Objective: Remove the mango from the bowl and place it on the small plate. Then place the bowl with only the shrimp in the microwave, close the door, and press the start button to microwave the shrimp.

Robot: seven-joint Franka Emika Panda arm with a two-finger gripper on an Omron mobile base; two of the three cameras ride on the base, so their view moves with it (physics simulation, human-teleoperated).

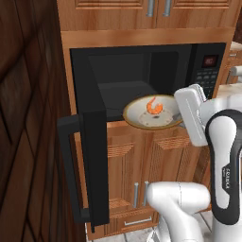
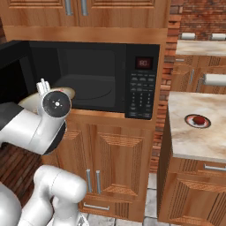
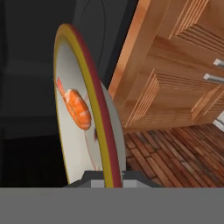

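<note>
The bowl (image 1: 153,113) hangs level at the mouth of the microwave (image 1: 142,75), clamped by its rim in the pincer (image 3: 107,177). The shrimp (image 1: 154,107) lies inside it. The door (image 1: 90,165) stands swung wide open. The mango (image 2: 200,119) sits on the small plate (image 2: 197,121) on the table (image 2: 198,141) well to the right.

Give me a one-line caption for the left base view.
Gripper holds the bowl with the shrimp before the open microwave.
</note>
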